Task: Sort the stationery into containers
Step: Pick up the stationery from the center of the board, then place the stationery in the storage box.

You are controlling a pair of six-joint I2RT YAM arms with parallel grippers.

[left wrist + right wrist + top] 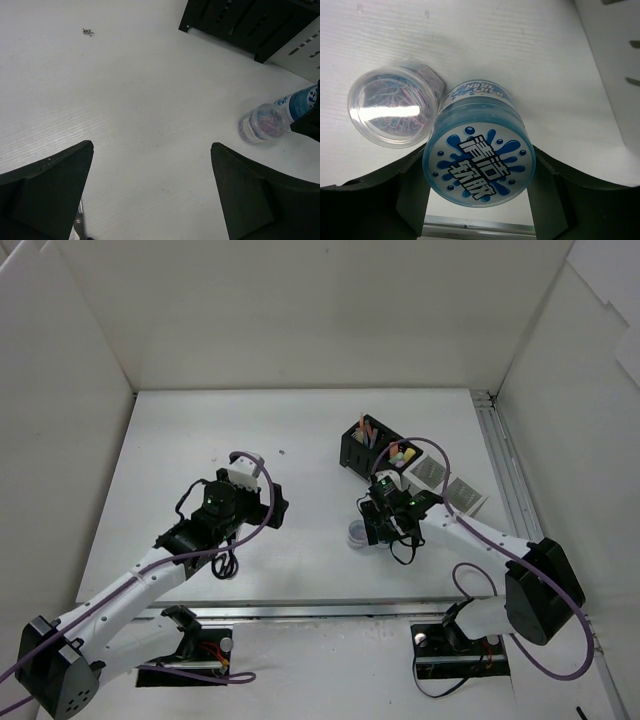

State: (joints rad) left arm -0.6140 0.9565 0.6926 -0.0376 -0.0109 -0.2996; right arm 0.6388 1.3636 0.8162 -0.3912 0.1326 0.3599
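My left gripper (151,147) hangs with its fingers spread wide over bare table (180,440). There is open surface on its left up to the wall (60,440) and ahead to the far edge. Past a free strip to its right, a clear round tub (357,535) of coloured clips sits right against the blue-labelled tub (479,165). My right gripper (480,192) pinches the blue-labelled tub by its sides. Just beyond stand the black organizer (362,448) and, further right, the white organizer (445,482), close to the rail (503,475) along the table's right edge.
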